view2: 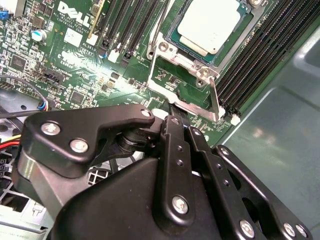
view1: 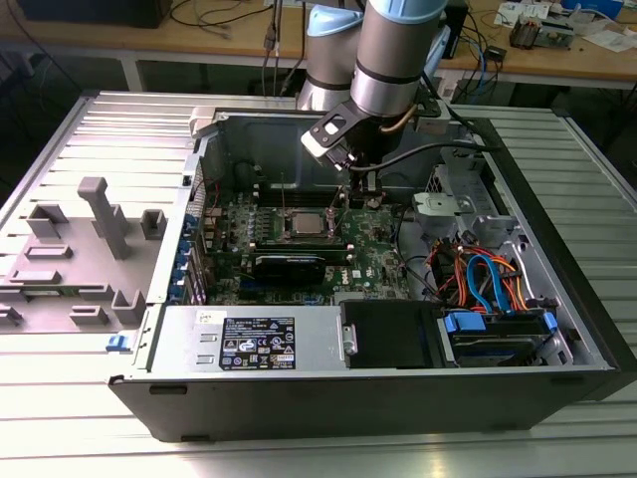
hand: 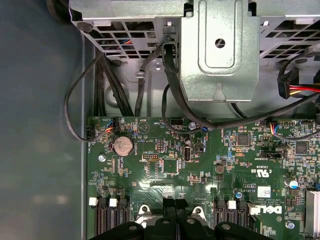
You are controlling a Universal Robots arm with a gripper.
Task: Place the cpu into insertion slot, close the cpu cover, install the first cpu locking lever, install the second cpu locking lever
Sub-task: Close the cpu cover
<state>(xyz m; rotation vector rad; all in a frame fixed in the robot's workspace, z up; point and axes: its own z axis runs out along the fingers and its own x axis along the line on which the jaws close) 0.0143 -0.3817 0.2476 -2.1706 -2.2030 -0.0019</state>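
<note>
In the second wrist view the cpu (view2: 202,27) sits in the insertion slot (view2: 173,36) just past the empty, closed-up pincer (view2: 173,116), which is at the open cpu cover (view2: 195,107), so I'd push slowly.

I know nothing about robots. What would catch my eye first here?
A grey robot arm reaches down into an open computer case. Beside its black gripper, the silvery cpu sits in the insertion slot, with the cpu cover not closed over it.
</note>
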